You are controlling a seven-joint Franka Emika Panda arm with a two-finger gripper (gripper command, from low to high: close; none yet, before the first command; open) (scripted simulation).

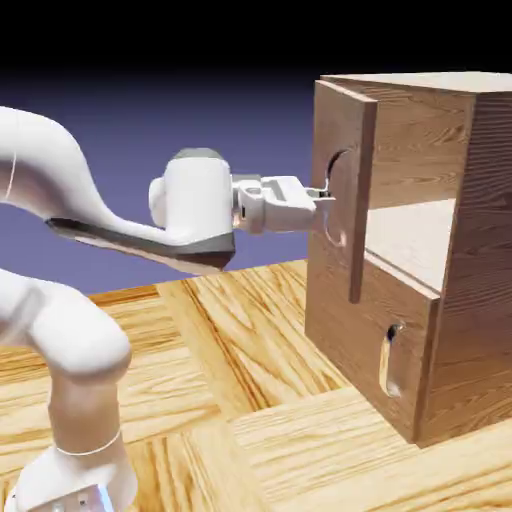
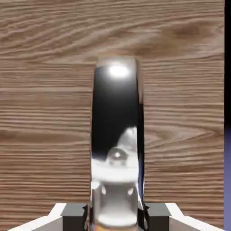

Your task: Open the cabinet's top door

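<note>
From the side I see my arm reaching level to the right, its hand (image 1: 322, 196) at the curved handle on the top door (image 1: 345, 180) of the cabinet (image 1: 440, 270). The hand is pinching the top door's handle (image 2: 116, 135): in the hand view the silver bar fills the space between the two grey fingertips (image 2: 72, 212), which sit tight against it on either side, with wood grain across the rest of the picture. The top door stands swung out from the cabinet's front, its near edge well clear of the box, so I can look past it into a pale interior with a flat shelf. The lower door (image 1: 385, 350) sits flush below, its own silver handle (image 1: 388, 360) untouched. The cabinet rests on the wood-patterned bench (image 1: 250, 330), toward the right side of the exterior view.
</note>
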